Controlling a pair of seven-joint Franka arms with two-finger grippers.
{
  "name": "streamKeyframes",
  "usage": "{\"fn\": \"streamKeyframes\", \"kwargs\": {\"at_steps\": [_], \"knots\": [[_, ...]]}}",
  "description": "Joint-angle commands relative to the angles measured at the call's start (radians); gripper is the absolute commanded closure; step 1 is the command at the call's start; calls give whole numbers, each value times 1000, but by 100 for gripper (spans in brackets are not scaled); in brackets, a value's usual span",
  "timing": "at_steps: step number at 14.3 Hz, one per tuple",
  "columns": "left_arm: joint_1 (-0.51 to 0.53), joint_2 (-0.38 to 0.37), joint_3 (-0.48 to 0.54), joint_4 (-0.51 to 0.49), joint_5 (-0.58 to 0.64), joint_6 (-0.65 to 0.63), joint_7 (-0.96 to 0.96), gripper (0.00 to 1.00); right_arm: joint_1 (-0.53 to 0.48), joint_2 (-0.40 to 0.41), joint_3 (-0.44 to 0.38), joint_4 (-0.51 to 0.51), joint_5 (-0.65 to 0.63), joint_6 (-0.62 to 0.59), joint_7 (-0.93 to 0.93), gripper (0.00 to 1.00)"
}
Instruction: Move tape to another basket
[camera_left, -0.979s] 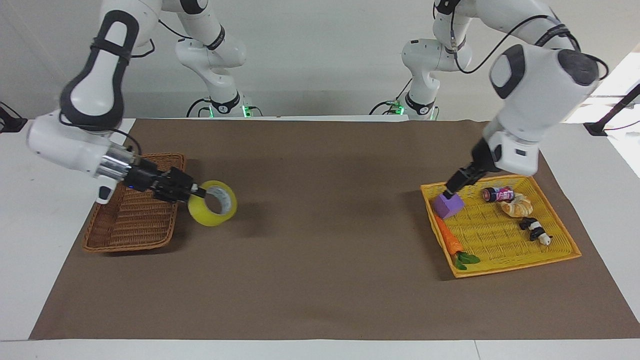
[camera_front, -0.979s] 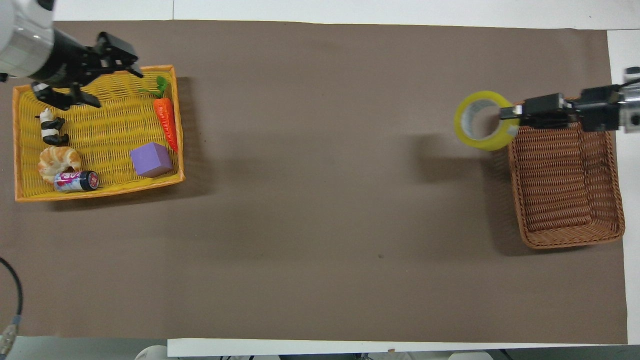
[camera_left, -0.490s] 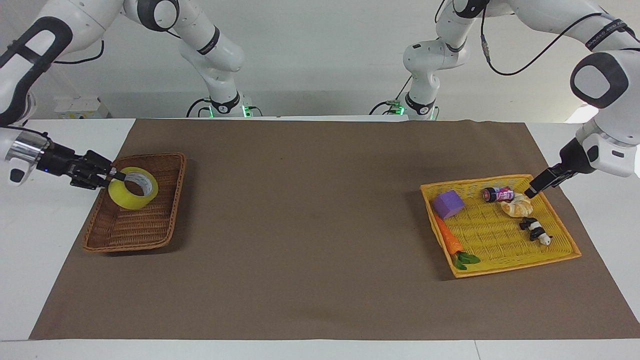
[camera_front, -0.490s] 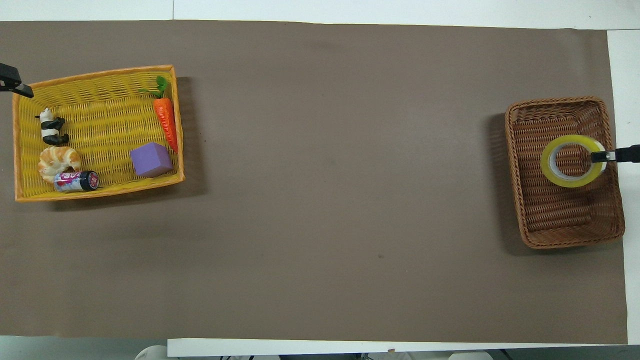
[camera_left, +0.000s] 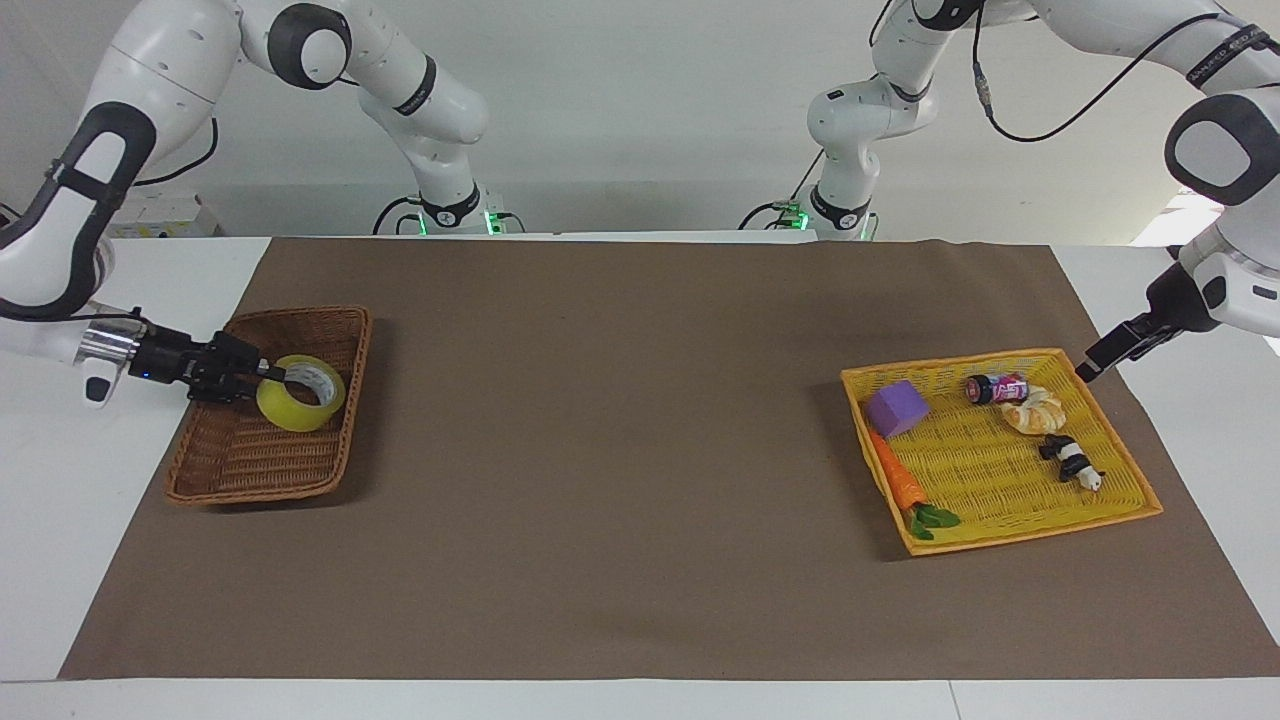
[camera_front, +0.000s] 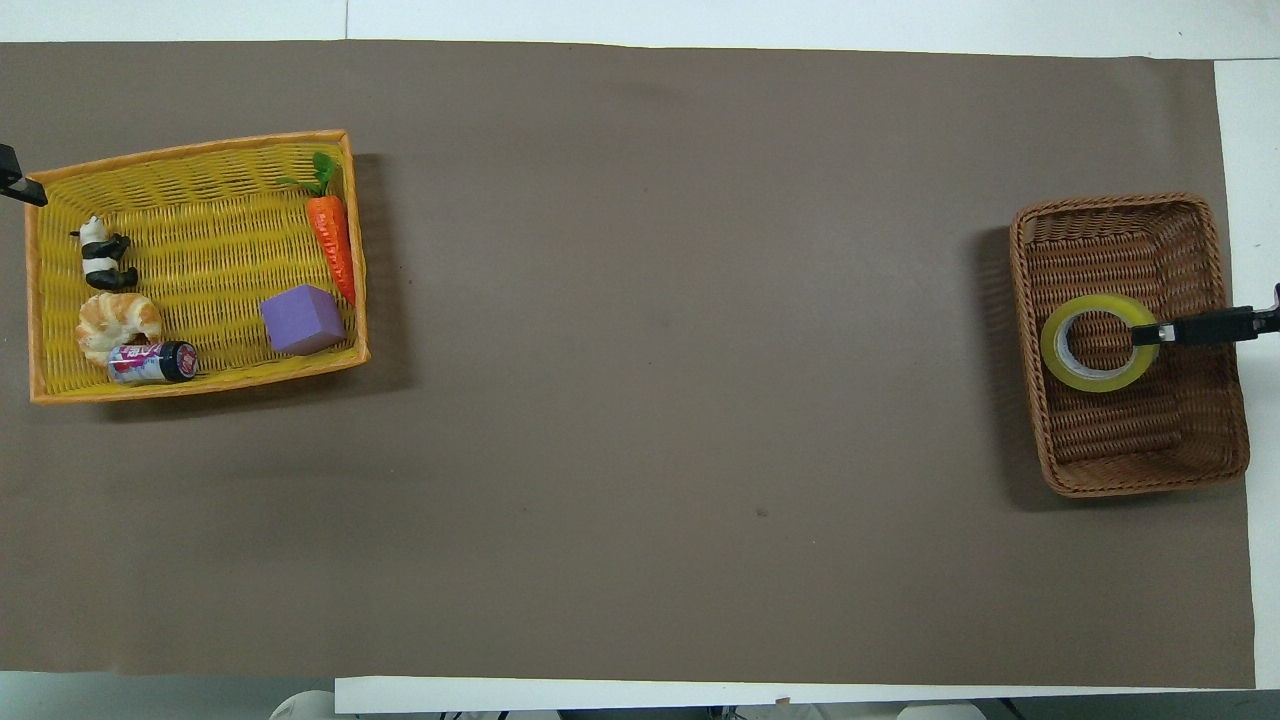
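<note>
The yellow tape (camera_left: 300, 393) is low inside the brown wicker basket (camera_left: 362, 335), near its middle, tilted with its grey-white core showing. My right gripper (camera_left: 272, 376) reaches in over the basket's side and is shut on the tape's wall. In the overhead view, the tape (camera_front: 1098, 342) lies within the basket (camera_front: 1130, 465) with the right gripper (camera_front: 1150, 333) on its rim. I cannot tell whether the tape rests on the basket floor. My left gripper (camera_left: 1090, 367) hangs just off a corner of the yellow tray basket (camera_left: 1030, 532) and holds nothing.
The yellow tray basket (camera_front: 200, 200) at the left arm's end holds a purple cube (camera_left: 897, 407), a carrot (camera_left: 898, 480), a croissant (camera_left: 1035, 410), a small can (camera_left: 997, 388) and a panda figure (camera_left: 1070, 460). Brown mat (camera_left: 620, 450) spans between the baskets.
The right gripper carried the tape from over the mat beside the brown basket into it and lowered it. The left gripper drew back from over the yellow tray to its outer corner.
</note>
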Motion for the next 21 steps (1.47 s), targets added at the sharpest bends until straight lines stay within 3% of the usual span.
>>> {"fn": "streamKeyframes", "kwargs": {"at_steps": [1, 6, 10, 14, 17, 19, 21], "knots": [[-74, -55, 3, 49, 72, -120, 1, 0, 0, -31, 7, -29, -22, 49, -24, 0], [-127, -125, 11, 57, 88, -203, 7, 0, 24, -57, 12, 0, -95, 145, -24, 0], [-142, -157, 9, 45, 76, -214, 12, 0, 179, -213, 12, 0, -429, 305, 73, 0], [-157, -171, 5, 10, 56, -208, 12, 0, 306, -355, 12, -1, -629, 293, 287, 0], [-166, -182, 2, -29, 55, -175, 14, 0, 418, -434, 14, 5, -771, 195, 560, 0], [-168, -176, 2, -33, 55, -124, 12, 0, 451, -456, 15, 81, -767, 33, 750, 0], [-167, -176, 3, -33, 55, -110, 12, 0, 449, -455, 18, 175, -762, -118, 811, 0]]}}
